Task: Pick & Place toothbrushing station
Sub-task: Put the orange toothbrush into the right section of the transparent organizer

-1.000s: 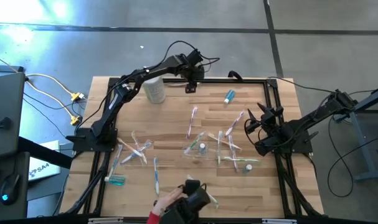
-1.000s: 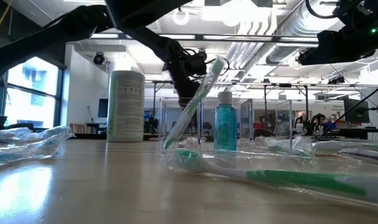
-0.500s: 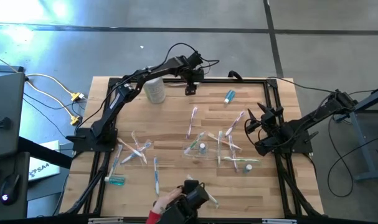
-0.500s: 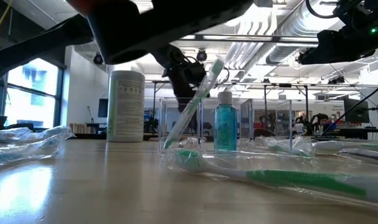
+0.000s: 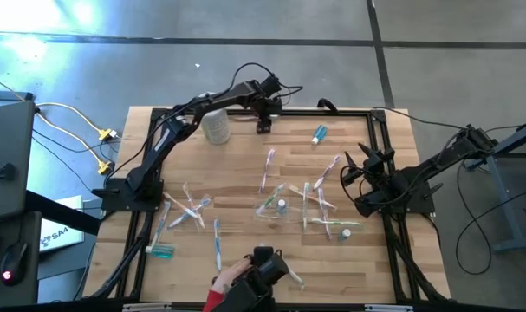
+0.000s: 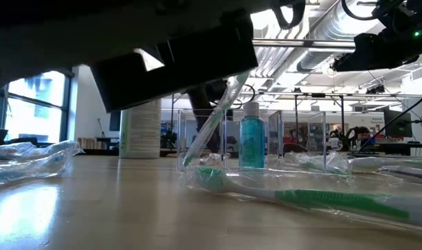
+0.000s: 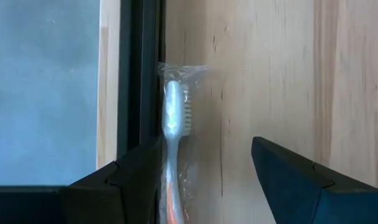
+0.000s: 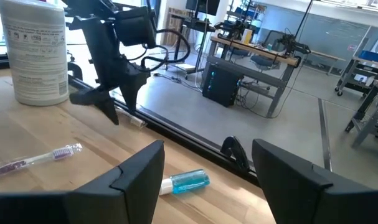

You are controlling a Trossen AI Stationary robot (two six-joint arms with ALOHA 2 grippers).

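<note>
Left gripper point(image 5: 263, 126) hangs at the table's far edge, fingers spread over a wrapped toothbrush point(image 7: 173, 124) lying against the black rail point(image 7: 139, 74). Clear cup point(image 6: 204, 142) mid-table holds a leaning brush. Right gripper point(image 5: 358, 173) waits at the right side, fingers apart, empty.

The table point(image 5: 245, 173) is light wood, smooth, with a soft shine and thin grain lines. The toothbrush point(image 7: 174, 124) by its black metal edge rail point(image 7: 139, 81) sits in a clear, crinkly, shiny plastic wrapper point(image 7: 198, 87), and the small mouthwash bottle point(image 8: 184, 182) is glossy see-through blue plastic. The tall white tub point(image 8: 34, 53) has a paper-like printed label, and the floor point(image 5: 245, 35) is smooth grey concrete.
</note>
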